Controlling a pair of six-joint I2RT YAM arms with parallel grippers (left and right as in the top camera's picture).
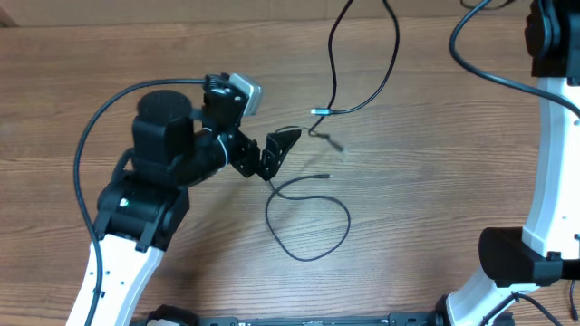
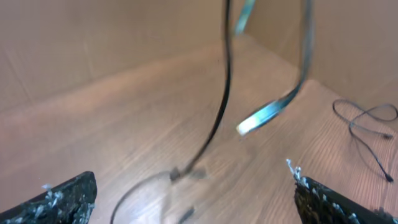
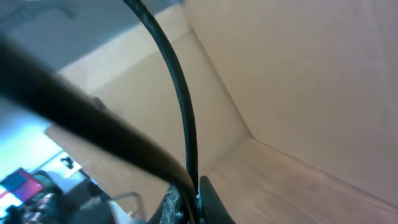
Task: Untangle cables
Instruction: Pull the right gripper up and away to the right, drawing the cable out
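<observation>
Black cables (image 1: 333, 72) at three o'clock of our wide-open left gripper (image 1: 281, 151) could retangle if our right gripper (image 3: 198, 196), pinching one, yanks.

Left fingers (image 1: 286, 141), spread wide, are hemmed in: hanging cable strand (image 1: 396, 50) drops just ahead of them, cable loop (image 1: 349, 222) lies flat just below. Bare worktop (image 1: 435, 181) between loop and right arm (image 1: 546, 154) gives passing room, same along the far-left edge

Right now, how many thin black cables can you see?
2. A looped cable lies beside the left end effector; a second cable runs in from the top edge to a silvery plug. More may be hidden off-frame.
</observation>
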